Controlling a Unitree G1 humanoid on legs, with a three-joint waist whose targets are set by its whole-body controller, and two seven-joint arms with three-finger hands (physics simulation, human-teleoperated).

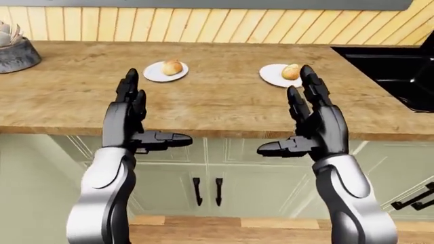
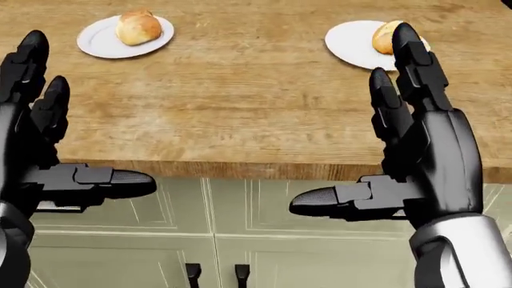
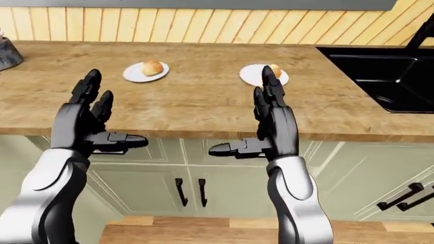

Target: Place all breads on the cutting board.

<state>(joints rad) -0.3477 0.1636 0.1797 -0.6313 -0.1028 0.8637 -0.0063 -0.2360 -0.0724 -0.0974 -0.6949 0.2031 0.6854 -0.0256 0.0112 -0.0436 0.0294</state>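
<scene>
Two bread rolls lie on white plates on a wooden counter. In the head view the left roll sits on its plate at the top left. The right roll on its plate is partly hidden behind my right hand's fingertip. My left hand and right hand are both held up, open and empty, over the counter's near edge, short of the plates. No cutting board shows in any view.
A black sink is set into the counter at the right. A grey pot stands at the far left. Pale green cabinet doors with dark handles lie below the counter. A wood-slat wall backs it.
</scene>
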